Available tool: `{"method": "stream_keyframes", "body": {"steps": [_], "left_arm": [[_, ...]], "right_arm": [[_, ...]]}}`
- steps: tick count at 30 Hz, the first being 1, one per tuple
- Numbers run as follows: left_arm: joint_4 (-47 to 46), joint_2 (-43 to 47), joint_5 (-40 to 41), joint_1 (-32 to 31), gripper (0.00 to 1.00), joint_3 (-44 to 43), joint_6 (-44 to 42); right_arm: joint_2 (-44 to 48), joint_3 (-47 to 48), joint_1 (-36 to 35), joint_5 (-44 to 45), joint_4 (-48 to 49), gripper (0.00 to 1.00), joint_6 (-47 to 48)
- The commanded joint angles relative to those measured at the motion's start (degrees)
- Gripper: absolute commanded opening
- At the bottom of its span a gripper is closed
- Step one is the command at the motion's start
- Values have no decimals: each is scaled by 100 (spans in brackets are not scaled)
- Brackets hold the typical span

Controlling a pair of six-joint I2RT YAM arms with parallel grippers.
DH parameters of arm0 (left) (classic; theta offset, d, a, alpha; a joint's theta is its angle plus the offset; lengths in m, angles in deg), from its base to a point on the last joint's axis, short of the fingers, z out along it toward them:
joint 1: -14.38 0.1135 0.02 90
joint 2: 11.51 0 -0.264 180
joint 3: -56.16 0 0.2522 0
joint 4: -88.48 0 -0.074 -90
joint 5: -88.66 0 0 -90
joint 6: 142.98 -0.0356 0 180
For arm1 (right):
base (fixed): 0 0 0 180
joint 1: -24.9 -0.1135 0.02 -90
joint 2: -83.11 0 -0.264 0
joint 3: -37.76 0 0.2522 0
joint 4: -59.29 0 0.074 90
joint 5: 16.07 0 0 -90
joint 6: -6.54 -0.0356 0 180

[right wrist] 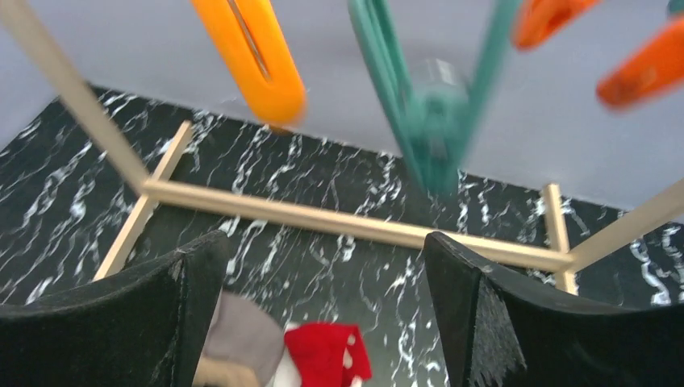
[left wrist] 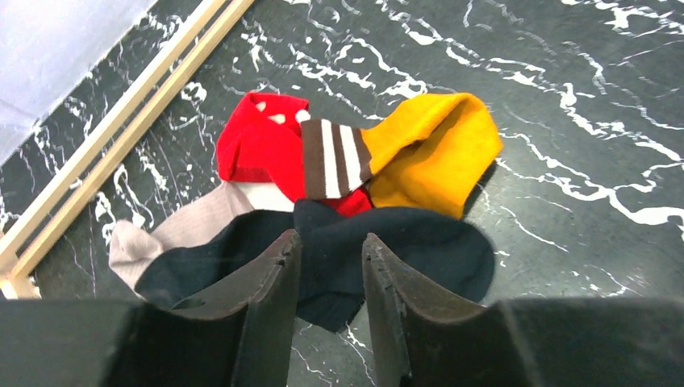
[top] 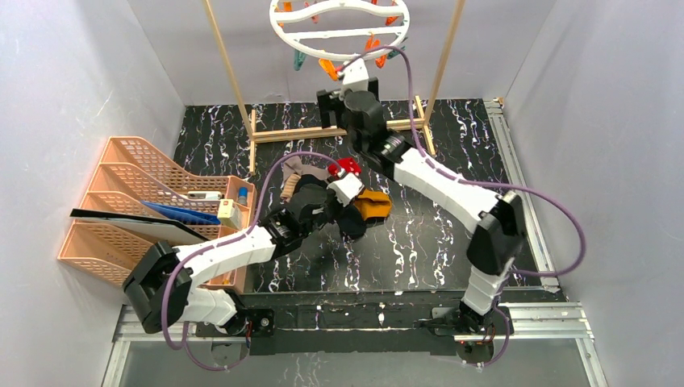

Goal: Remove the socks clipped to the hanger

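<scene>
The hanger (top: 339,31), a round white ring with cross-bars, hangs at the top centre of the overhead view inside a wooden rack frame (top: 300,134), with orange and teal pins dangling from its rim. The right claw (top: 353,72) is raised just under the ring's lower edge. In its wrist view the fingers (right wrist: 189,310) stand wide apart with nothing between them, below an orange pin (right wrist: 256,58) and a blurred teal pin (right wrist: 434,121). The socks (top: 359,201) lie in a loose heap on the black marbled desk (top: 419,254) at the middle of the overhead view. Seen from the left wrist, a red sock (left wrist: 260,143) and a mustard sock (left wrist: 440,149) lie side by side, a brown-and-white striped cuff (left wrist: 332,159) sits across them, and a grey-beige sock (left wrist: 181,232) and a navy sock (left wrist: 403,246) lie nearer the camera. The left claw (left wrist: 327,278) is low over the navy sock, its jaws slightly apart and gripping nothing.
</scene>
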Motion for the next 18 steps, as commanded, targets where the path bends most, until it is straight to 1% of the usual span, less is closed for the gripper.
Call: {"method": "stream_keyframes", "body": {"steps": [1, 3, 4, 5, 6, 9, 10, 14, 16, 18], "left_arm": [[-237, -288, 649, 36, 38, -177, -108], [-284, -481, 794, 84, 51, -299, -81], [-296, -591, 886, 99, 62, -355, -62], [-324, -637, 982, 98, 87, -388, -33], [-399, -645, 1099, 105, 97, -389, 18], [-695, -427, 1288, 136, 98, -256, 191], [-785, -281, 1282, 153, 98, -184, 237], [-730, 463, 1015, 332, 98, 28, 508], [-367, 806, 659, 589, 98, -15, 814], [284, 937, -31, 982, 98, -348, 1259]], "right_arm": [[1270, -1374, -4, -593, 882, 99, -874], [1730, -2169, -1, -705, 1151, 99, -1163], [1915, -2529, -8, -752, 1250, 99, -1269], [2070, -2801, -12, -765, 1274, 99, -1341], [2189, -3004, -13, -767, 1269, 99, -1368], [2422, -3404, -8, -837, 1092, 99, -1339], [2510, -3521, -3, -1069, 1051, 99, -1290], [2686, -3878, 46, -2640, 863, 99, -1077], [2602, -3793, 161, -3533, 509, 99, -1025], [2451, -3715, 270, -4061, 220, 99, -1060]]}}
